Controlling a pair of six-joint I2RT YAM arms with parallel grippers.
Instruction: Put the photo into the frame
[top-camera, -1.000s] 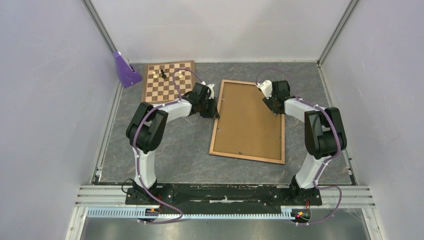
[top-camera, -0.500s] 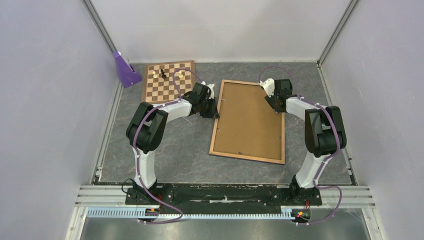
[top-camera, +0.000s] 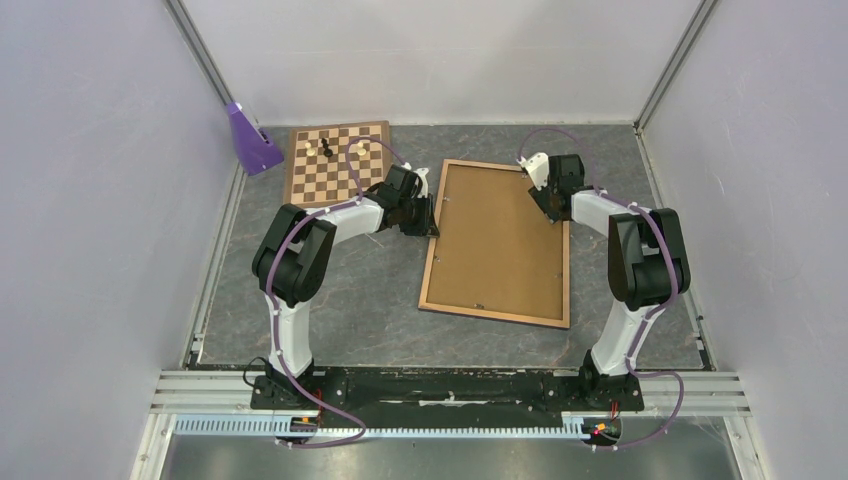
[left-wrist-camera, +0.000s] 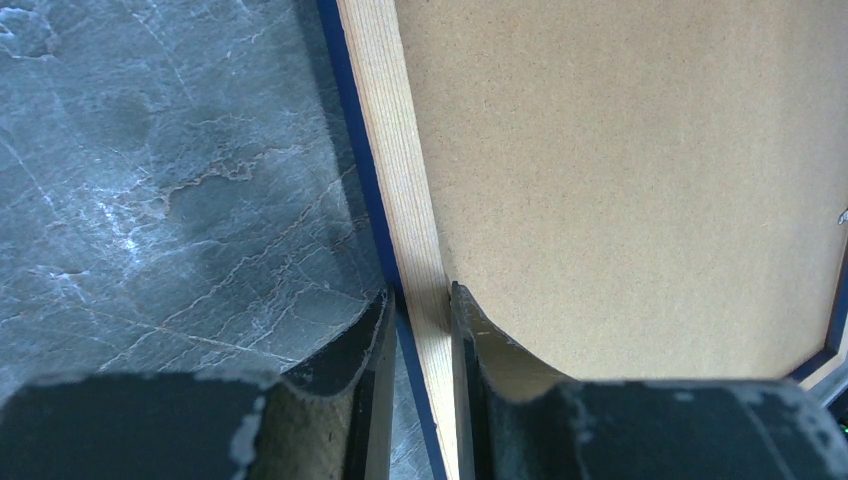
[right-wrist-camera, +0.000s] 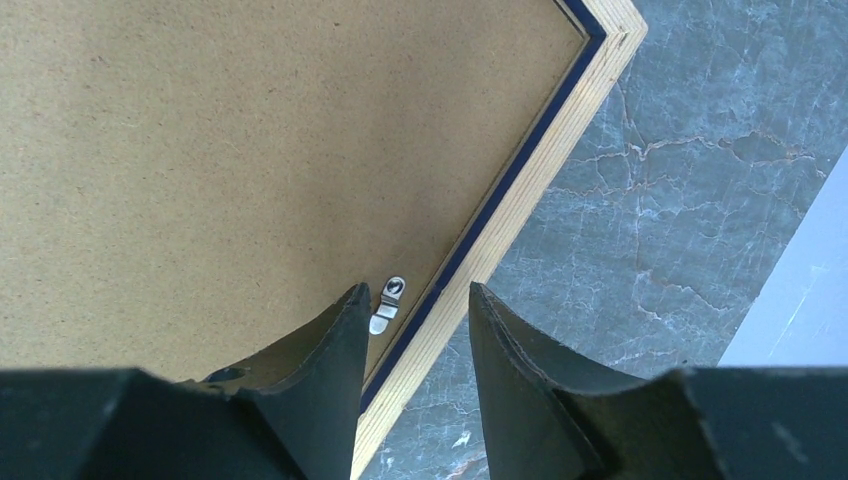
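The frame (top-camera: 494, 317) lies with its back up on the grey marbled tabletop (top-camera: 340, 290), between the two arms and a little toward the right side. Its long sides run from near to far, slightly turned. We see the light wood of its back, a thin dark blue line along its edges, and a plain brown backing board (top-camera: 497, 240) that fills its opening.

The left tool (left-wrist-camera: 415, 295) is at about the middle of the frame's left long side. In the left wrist view it is clamped on the wooden rail: one finger (left-wrist-camera: 372, 350) stands at the outer blue edge, and the other stands at the inner edge, where the board begins.

The right tool (right-wrist-camera: 418, 295) is above the right long side, near the far right corner. Its fingers stand apart and hold nothing. A small metal clip (right-wrist-camera: 388, 303) on the board shows between them. We cannot tell if the fingers touch the frame.

Further to the far left lies a chessboard (top-camera: 335, 163) with a few chess pieces (top-camera: 325, 148) on it, and beside it in the corner stands a purple object (top-camera: 250, 137)
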